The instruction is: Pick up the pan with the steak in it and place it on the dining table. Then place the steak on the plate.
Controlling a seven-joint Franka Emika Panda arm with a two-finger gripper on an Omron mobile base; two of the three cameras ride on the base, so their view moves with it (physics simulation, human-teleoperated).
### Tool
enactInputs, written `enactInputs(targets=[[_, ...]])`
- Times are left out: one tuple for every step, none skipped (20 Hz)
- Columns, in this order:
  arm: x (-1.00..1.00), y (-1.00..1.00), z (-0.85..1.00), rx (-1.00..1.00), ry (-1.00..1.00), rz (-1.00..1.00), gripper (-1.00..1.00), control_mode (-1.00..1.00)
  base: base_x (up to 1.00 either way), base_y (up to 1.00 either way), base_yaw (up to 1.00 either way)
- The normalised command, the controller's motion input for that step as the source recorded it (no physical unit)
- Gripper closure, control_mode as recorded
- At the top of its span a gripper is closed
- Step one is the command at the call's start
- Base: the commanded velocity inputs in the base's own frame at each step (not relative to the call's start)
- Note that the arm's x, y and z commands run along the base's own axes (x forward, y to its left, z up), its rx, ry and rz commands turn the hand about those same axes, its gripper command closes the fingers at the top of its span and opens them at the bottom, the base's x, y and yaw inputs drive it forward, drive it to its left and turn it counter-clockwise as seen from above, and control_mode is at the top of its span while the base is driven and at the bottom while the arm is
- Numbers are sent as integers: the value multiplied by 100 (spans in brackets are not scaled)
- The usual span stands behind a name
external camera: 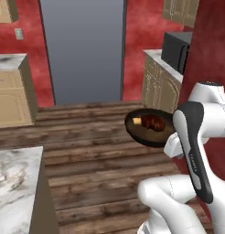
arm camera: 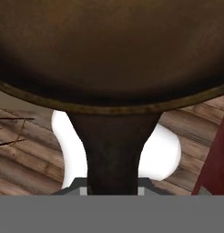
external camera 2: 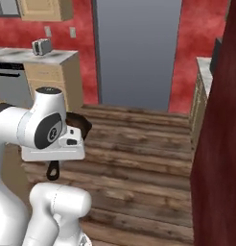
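Pan: the black skillet point(external camera: 148, 128) is held in the air above the wooden floor point(external camera: 96, 151), clear of any bench. In the left base view it hangs just left of the white arm. In the right base view only its dark rim point(external camera 2: 80, 124) and the end of its handle point(external camera 2: 53, 171) show from behind the arm.
Pan tilt: it sits nearly level, with the open side up.
Steak: the dark reddish-brown piece point(external camera: 153, 123) lies inside the pan, near the middle, with a small yellow chunk point(external camera: 137, 121) touching its left side.
Handle: in the hand view the short dark handle point(arm camera: 113, 154) runs from the pan bowl point(arm camera: 109, 50) down to the bottom edge, between the jaws.
Jaws: pinching the pan handle; the grey pads point(arm camera: 79, 186) sit tight against both sides of the handle.
Dining table: a corner of the marble bench point(external camera: 16, 183) is at the near left in the left base view, well apart from the pan.
Floor: brown wooden planks under the pan and the arm.
Far side: a tall grey panel point(external camera: 82, 50) stands in the red wall.
Right side: a wall bench with wooden cabinets point(external camera: 160, 84) carries a black microwave point(external camera: 176, 50).
Left side: another bench with light cabinets point(external camera 2: 43, 72) carries a toaster point(external camera 2: 41, 46).
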Motion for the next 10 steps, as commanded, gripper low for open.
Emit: enactInputs(targets=[[0,0,0,0,0,0,100,100,-3,0,49],[0,0,0,0,0,0,100,100,-4,0,49],[0,0,0,0,0,0,100,100,-4,0,49],[0,0,0,0,0,0,100,100,-4,0,49],[0,0,0,0,0,0,100,100,-3,0,49],[0,0,0,0,0,0,100,100,-4,0,49],[0,0,0,0,0,0,100,100,-4,0,49],[0,0,0,0,0,0,100,100,-4,0,49],[0,0,0,0,0,0,100,100,-4,0,49],[0,0,0,0,0,0,100,100,-4,0,49]])
